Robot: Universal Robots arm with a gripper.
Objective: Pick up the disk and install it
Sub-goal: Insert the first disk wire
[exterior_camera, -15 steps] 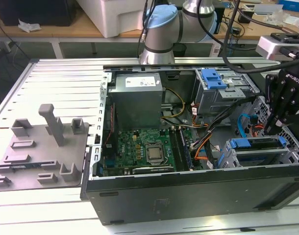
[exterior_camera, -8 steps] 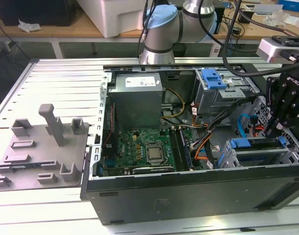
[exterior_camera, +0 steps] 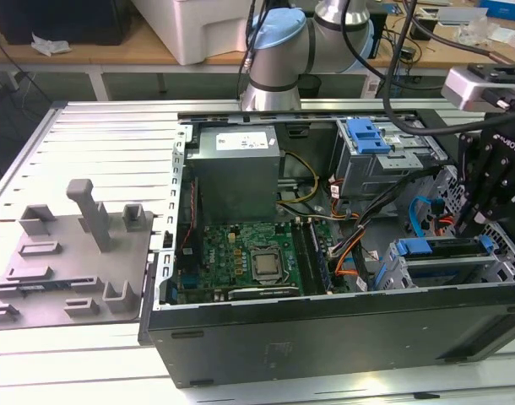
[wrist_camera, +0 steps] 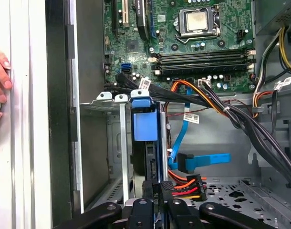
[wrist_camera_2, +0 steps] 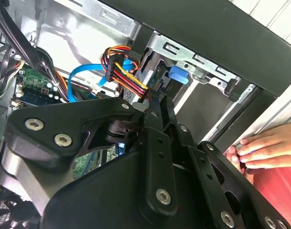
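Note:
The disk (wrist_camera: pixel 149 162) stands on edge in a slot of the metal drive cage (wrist_camera: pixel 114 143), its blue bracket tab (wrist_camera: pixel 145 125) at the far end of the slot. My gripper (wrist_camera: pixel 158 188) is shut on the disk's near end, a strip of blue bracket showing between the fingers. In the second wrist view the fingers (wrist_camera_2: pixel 157 112) run together toward the blue tab (wrist_camera_2: pixel 178 76). In the exterior view the gripper (exterior_camera: pixel 464 224) hangs over the disk (exterior_camera: pixel 439 250) in the cage, at the case's front on the exterior view's right.
A person's hand (wrist_camera: pixel 0 81) is over the table top beside the case. A power connector with coloured wires (wrist_camera: pixel 183 183) and a blue cable (wrist_camera: pixel 202 160) lie next to my fingers. The motherboard (exterior_camera: pixel 249 261), grey power supply (exterior_camera: pixel 236 169) and a second blue-bracketed bay (exterior_camera: pixel 367 135) sit inside the case.

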